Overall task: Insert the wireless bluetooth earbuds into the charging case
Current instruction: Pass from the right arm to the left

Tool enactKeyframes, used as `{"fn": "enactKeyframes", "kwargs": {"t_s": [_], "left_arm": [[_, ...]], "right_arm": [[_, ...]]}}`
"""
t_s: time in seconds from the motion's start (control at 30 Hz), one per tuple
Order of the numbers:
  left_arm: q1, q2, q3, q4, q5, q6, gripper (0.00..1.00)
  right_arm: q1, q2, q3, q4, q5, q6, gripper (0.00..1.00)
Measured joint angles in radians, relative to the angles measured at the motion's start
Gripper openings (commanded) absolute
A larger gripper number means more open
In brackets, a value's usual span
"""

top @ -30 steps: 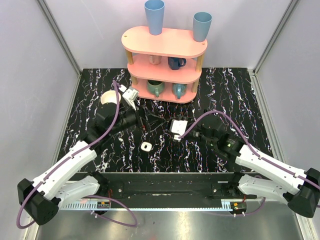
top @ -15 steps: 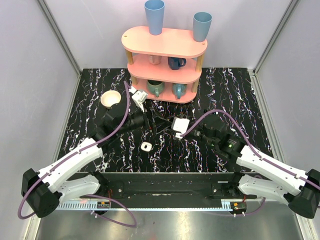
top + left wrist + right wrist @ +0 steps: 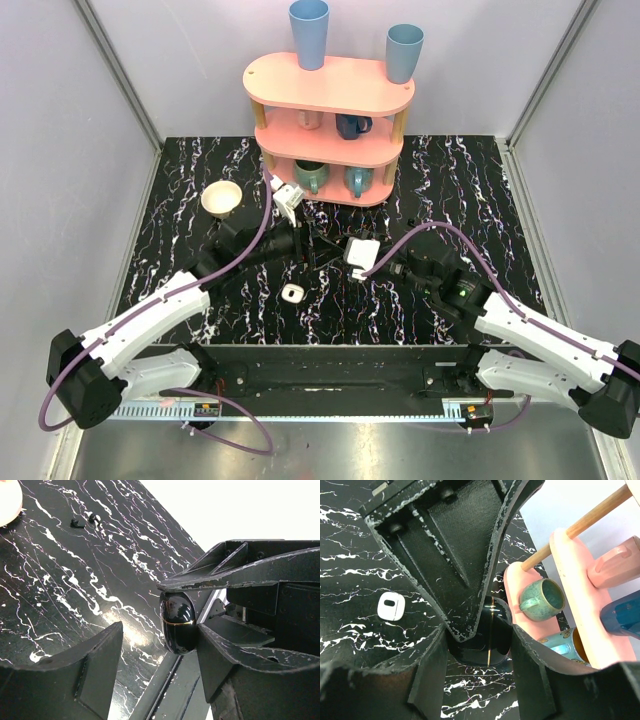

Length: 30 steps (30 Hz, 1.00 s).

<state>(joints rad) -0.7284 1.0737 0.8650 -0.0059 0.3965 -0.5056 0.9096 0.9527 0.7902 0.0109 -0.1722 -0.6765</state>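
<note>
Half open, the left gripper (image 3: 159, 632) straddles a black capsule (image 3: 177, 622) (gold-seamed) pinched by the right gripper (image 3: 479, 639). A small white object lies apart, pink shelf (image 3: 330, 85) behind.

left claw (image 3: 314, 245) swung right from bowl (image 3: 222, 197), narrowed; now flanking right claw's (image 3: 336, 254) black pod (image 3: 178, 622)

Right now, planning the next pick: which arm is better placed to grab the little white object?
Probably left: the left fingers stand apart, gripping nothing, and the white object lies nearer them. The right fingers clamp a black pod.
</note>
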Motion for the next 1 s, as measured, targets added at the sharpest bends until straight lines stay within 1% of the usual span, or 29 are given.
{"fn": "enactKeyframes", "kwargs": {"t_s": [0.1,0.23,0.33,0.37,0.47,0.5,0.67,0.7,0.83,0.9,1.0], "left_arm": [[0.0,0.001,0.006,-0.002,0.0,0.003,0.64],[0.0,0.004,0.013,-0.004,0.002,0.008,0.58],[0.0,0.012,0.019,-0.005,0.012,0.011,0.57],[0.0,0.016,0.021,-0.006,0.016,0.013,0.54],[0.0,0.029,0.026,-0.008,0.034,0.015,0.51],[0.0,0.031,0.026,-0.008,0.037,0.016,0.47],[-0.004,0.035,0.031,-0.01,0.053,0.019,0.42],[-0.004,0.035,0.031,-0.011,0.056,0.019,0.39],[-0.006,0.041,0.035,-0.011,0.068,0.019,0.34],[-0.006,0.048,0.038,-0.013,0.073,0.019,0.33],[-0.006,0.061,0.043,-0.016,0.082,0.019,0.24]], "right_arm": [[0.002,-0.002,0.0,-0.006,0.0,-0.005,0.0],[0.003,-0.004,0.0,-0.007,0.0,-0.009,0.0],[0.003,-0.004,-0.002,-0.007,0.005,-0.011,0.0],[0.003,-0.005,-0.004,-0.007,0.006,-0.012,0.0],[0.003,-0.005,-0.01,-0.009,0.007,-0.016,0.0],[0.004,-0.005,-0.011,-0.009,0.008,-0.016,0.0],[0.005,-0.005,-0.016,-0.009,0.013,-0.023,0.0],[0.006,-0.006,-0.016,-0.008,0.014,-0.024,0.0],[0.007,-0.006,-0.021,-0.008,0.014,-0.026,0.0],[0.007,-0.008,-0.025,-0.008,0.018,-0.03,0.0],[0.006,-0.011,-0.033,-0.009,0.023,-0.038,0.0]]}}
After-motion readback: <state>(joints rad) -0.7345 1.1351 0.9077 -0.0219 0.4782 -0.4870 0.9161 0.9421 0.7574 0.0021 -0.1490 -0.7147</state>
